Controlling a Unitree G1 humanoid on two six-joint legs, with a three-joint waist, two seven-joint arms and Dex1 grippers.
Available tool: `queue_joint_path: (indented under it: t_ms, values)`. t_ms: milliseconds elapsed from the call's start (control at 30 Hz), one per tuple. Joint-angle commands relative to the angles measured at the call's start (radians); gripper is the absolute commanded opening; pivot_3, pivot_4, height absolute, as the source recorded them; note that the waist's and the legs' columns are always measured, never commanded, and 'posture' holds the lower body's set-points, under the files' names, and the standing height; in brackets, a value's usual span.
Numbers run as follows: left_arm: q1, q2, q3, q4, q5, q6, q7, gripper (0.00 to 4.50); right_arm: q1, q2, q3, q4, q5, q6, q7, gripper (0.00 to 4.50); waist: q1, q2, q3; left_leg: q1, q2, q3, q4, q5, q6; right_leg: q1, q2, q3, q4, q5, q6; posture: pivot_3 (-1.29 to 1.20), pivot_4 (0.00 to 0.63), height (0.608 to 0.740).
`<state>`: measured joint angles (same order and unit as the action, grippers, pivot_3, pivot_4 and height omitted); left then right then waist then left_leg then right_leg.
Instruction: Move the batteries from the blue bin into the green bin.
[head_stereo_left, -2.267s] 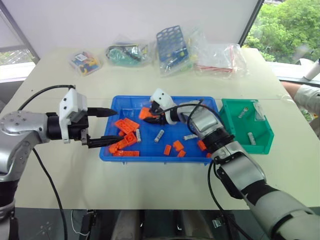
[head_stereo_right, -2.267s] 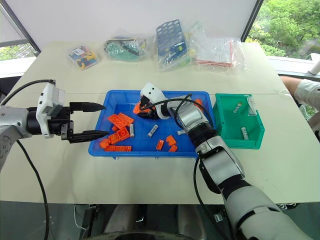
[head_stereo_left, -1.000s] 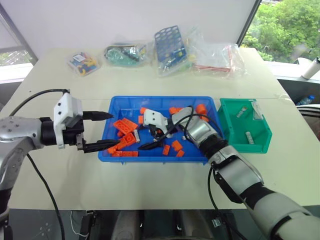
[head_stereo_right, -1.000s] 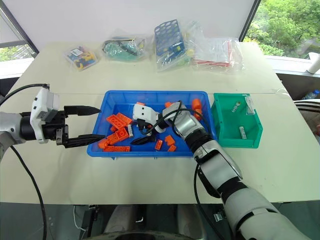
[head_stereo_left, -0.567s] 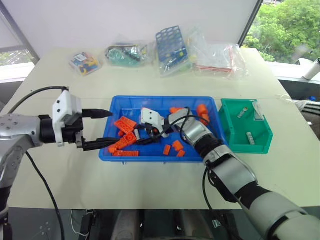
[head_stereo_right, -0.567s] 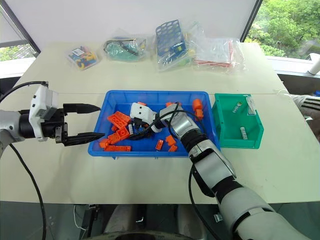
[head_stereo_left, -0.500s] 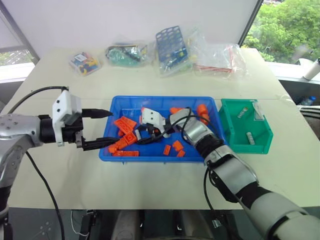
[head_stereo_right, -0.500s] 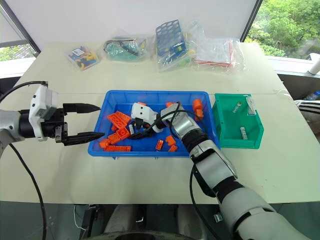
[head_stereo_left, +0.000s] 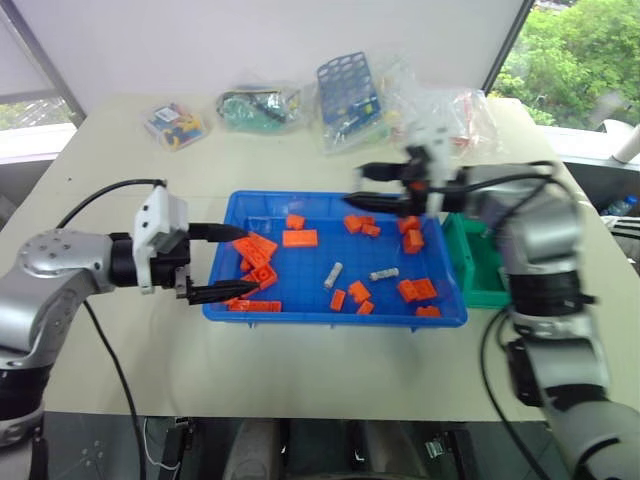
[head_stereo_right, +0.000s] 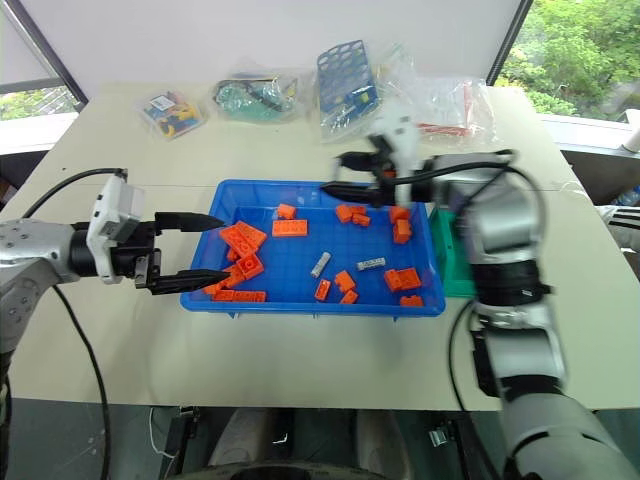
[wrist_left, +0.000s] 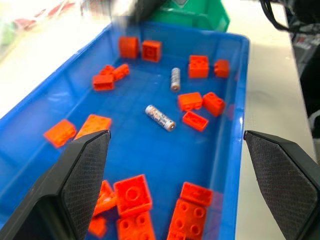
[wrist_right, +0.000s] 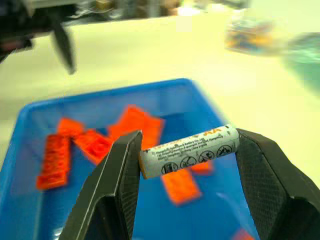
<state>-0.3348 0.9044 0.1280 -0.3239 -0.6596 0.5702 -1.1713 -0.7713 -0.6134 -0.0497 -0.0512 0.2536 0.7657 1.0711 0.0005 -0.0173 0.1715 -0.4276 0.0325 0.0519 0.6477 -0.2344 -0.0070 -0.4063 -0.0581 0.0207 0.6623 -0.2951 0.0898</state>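
Batteries are what we are moving, and two of them lie loose near the middle of the blue bin (head_stereo_left: 222, 310), which sits at the centre of the pale table (head_stereo_left: 120, 370) in front of us. One battery (head_stereo_left: 333, 274) lies tilted just left of centre, and a second battery (head_stereo_left: 381, 274) rests close by at its 3 o'clock; scattered orange bricks (head_stereo_left: 412, 291) surround both. At the bin's 9 o'clock our left gripper (head_stereo_left: 228, 263) hangs with its two black fingers spread apart and nothing between them, the tips reaching over the bin's left rim above a cluster of bricks. At the bin's 3 o'clock stands the green bin (head_stereo_left: 478, 277), touching the blue rim and partly hidden behind our right arm. Further back, above the bin's far edge at about 1 o'clock, our right gripper (wrist_right: 189, 150) is raised and blurred in the head views; its wrist view shows the fingers clamped on the ends of a third battery (wrist_right: 189, 150), held crosswise over the blue bin. At 12 o'clock, along the table's far side, lie clear bags of parts (head_stereo_left: 255, 108) and a blue perforated rack (head_stereo_left: 346, 88).
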Motion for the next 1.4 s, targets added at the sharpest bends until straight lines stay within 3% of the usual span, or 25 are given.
queue_joint_path:
  t_ms: [33, 167, 333, 433, 500, 667, 867, 1133, 1400]
  values:
    - [-0.037, -0.01, -0.021, 0.02, 0.016, -0.03, -0.014, 4.5, 0.105, -0.139, -0.151, -0.044, 0.031, 0.096, -0.044, 2.22, 0.004, 0.0, 0.0, 0.0, 0.0, 0.001, 0.0, 0.0, 0.001, 0.0, -0.001, 0.0, -0.001, -0.001, -0.002, 0.0, 0.15, 0.739]
    - [-0.07, -0.029, -0.055, 0.061, 0.045, -0.057, -0.032, 4.5, 0.275, -0.248, -0.229, -0.08, 0.042, 0.077, -0.056, 2.22, -0.014, 0.0, 0.0, 0.0, 0.0, 0.003, 0.0, 0.0, 0.001, 0.0, 0.001, 0.003, -0.001, 0.0, 0.0, 0.0, 0.15, 0.739]
    - [-0.096, -0.046, -0.075, 0.084, 0.054, -0.071, -0.048, 4.5, 0.362, -0.286, -0.271, -0.076, 0.065, 0.082, -0.094, 2.22, -0.022, 0.001, 0.0, 0.001, 0.001, 0.003, 0.0, 0.0, 0.001, -0.001, 0.005, 0.004, 0.0, 0.0, 0.001, 0.0, 0.15, 0.739]
    - [-0.109, -0.052, -0.082, 0.095, 0.062, -0.076, -0.054, 4.5, 0.38, -0.302, -0.243, -0.064, 0.041, 0.042, -0.121, 3.71, -0.017, 0.001, 0.0, 0.001, 0.001, 0.002, 0.0, 0.0, 0.001, -0.001, 0.007, 0.005, 0.0, 0.0, 0.001, 0.0, 0.15, 0.739]
    - [-0.115, -0.055, -0.082, 0.097, 0.063, -0.074, -0.057, 4.5, 0.372, -0.309, -0.226, -0.054, 0.033, 0.016, -0.132, 4.41, -0.016, 0.001, 0.0, 0.001, 0.001, 0.002, 0.001, 0.0, 0.001, -0.001, 0.007, 0.005, 0.0, 0.0, 0.001, 0.0, 0.15, 0.739]
    - [-0.111, -0.054, -0.077, 0.09, 0.063, -0.073, -0.058, 4.5, 0.258, -0.294, -0.184, -0.065, 0.082, 0.023, -0.138, 4.41, -0.018, 0.001, 0.001, 0.001, 0.001, 0.002, 0.0, 0.0, 0.001, -0.001, 0.007, 0.005, 0.0, 0.0, 0.001, 0.0, 0.15, 0.739]
    - [-0.11, -0.049, -0.07, 0.083, 0.061, -0.066, -0.054, 4.5, 0.114, -0.16, 0.041, -0.194, 0.167, 0.098, -0.097, 4.41, -0.019, 0.001, 0.001, 0.001, 0.004, 0.0, 0.0, 0.0, 0.001, -0.001, 0.011, 0.005, 0.001, 0.0, 0.001, 0.0, 0.15, 0.739]
    - [-0.104, -0.036, -0.054, 0.066, 0.056, -0.057, -0.042, 4.5, 0.095, 0.034, 0.345, -0.058, 0.02, 0.068, -0.195, 4.41, -0.011, 0.0, 0.0, -0.001, 0.003, 0.001, 0.002, 0.0, 0.001, -0.001, 0.008, 0.005, 0.001, 0.0, 0.001, 0.0, 0.15, 0.739]
    - [-0.075, -0.015, -0.024, 0.055, 0.052, -0.053, -0.032, 4.5, 0.09, 0.1, 0.404, 0.003, -0.005, 0.108, -0.228, 4.41, -0.017, 0.0, 0.0, 0.0, 0.003, 0.001, 0.002, 0.0, 0.001, -0.002, 0.009, 0.004, 0.001, 0.0, 0.001, 0.0, 0.15, 0.739]
